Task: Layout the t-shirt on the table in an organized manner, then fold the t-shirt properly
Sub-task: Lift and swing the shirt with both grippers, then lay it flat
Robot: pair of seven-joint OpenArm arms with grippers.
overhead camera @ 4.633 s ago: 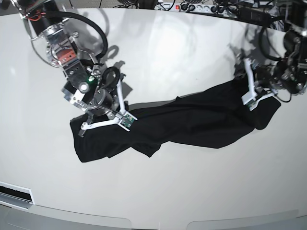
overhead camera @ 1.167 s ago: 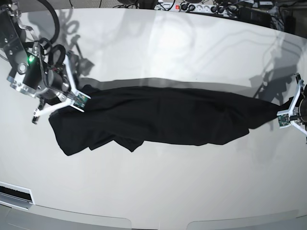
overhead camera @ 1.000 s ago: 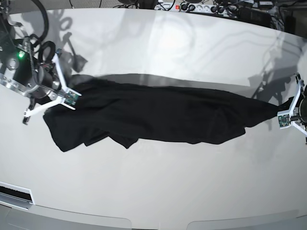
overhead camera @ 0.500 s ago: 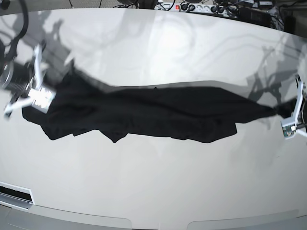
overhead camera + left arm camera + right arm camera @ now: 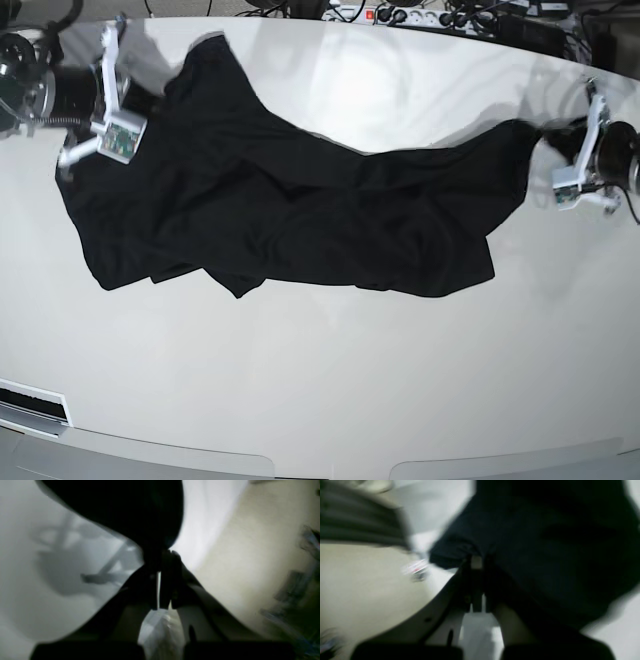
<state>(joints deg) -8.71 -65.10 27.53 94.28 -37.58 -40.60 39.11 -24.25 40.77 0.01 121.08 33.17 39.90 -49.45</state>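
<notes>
while one t-shirt [image 5: 300, 210] spans one table [image 5: 330, 380], two grippers' fingers [image 5: 172, 562] each pinch it.

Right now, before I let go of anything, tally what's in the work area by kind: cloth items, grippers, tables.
Cloth items: 1, the black t-shirt
Grippers: 2, the left gripper and the right gripper, each shut on a shirt end
Tables: 1, the white table
Total: 4

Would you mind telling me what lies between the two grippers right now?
In the base view, only the black t-shirt spans from the right gripper to the left gripper, over the white table.
</notes>
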